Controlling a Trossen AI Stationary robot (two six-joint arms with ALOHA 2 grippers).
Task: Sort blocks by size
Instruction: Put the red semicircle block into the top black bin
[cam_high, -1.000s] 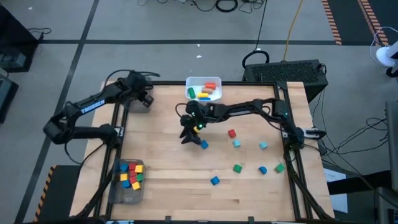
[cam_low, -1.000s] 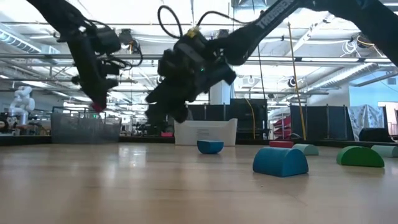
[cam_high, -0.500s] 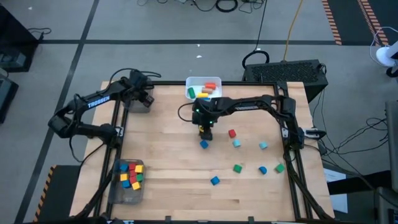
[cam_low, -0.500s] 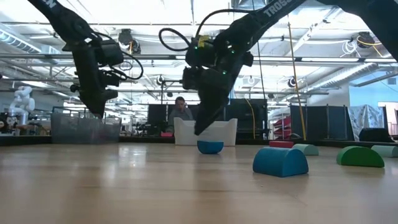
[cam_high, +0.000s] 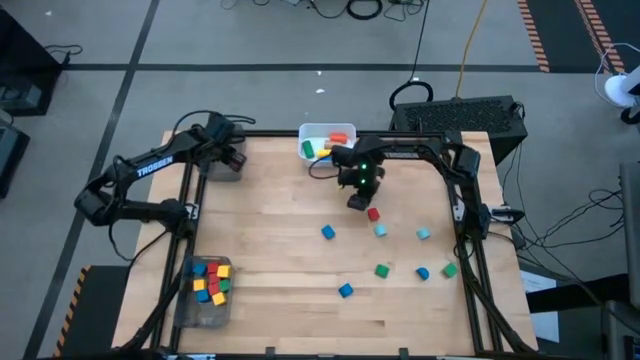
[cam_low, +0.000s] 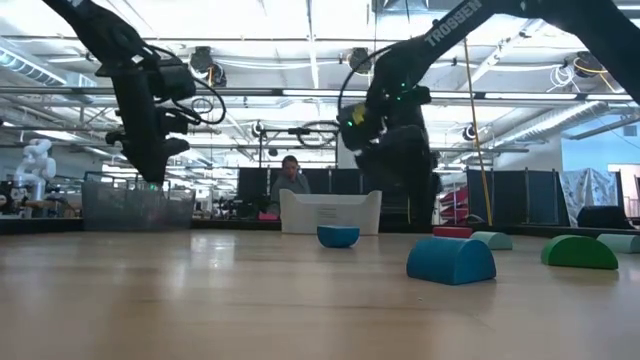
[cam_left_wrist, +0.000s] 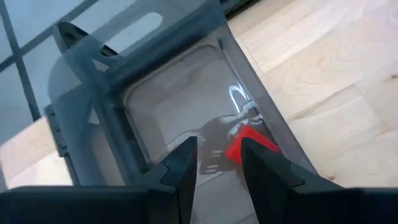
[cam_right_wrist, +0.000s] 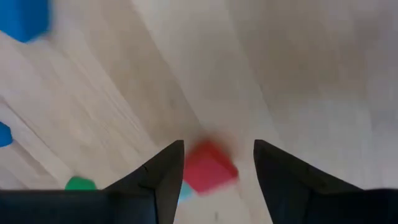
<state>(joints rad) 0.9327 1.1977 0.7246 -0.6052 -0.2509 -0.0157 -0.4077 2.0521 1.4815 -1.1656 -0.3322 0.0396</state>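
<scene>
- Blocks: small painted wooden pieces. Loose ones lie toward the right side of the table: a red block, pale blue ones beside it, a blue block nearest the table's middle, and green and blue pieces nearer the front right.
- In the low view, several blocks show rounded, half-cylinder tops, e.g. a blue one and a green one.
- White bin at the rear edge: holds longer green, yellow and red-orange pieces.
- Clear grey tray at the front left corner: holds small red, blue, yellow and green cubes.
- Second clear grey tray at the rear left corner: smooth, translucent plastic; one red block lies inside.
- Table surface: light wood planks with visible grain.
- Right gripper: arm reaches from the right edge toward the middle, fingers pointing down, jaws parted and empty, directly above the red block.
- Left gripper: arm bent over the rear left tray, fingers pointing down into it, jaws partly apart, holding nothing.
</scene>
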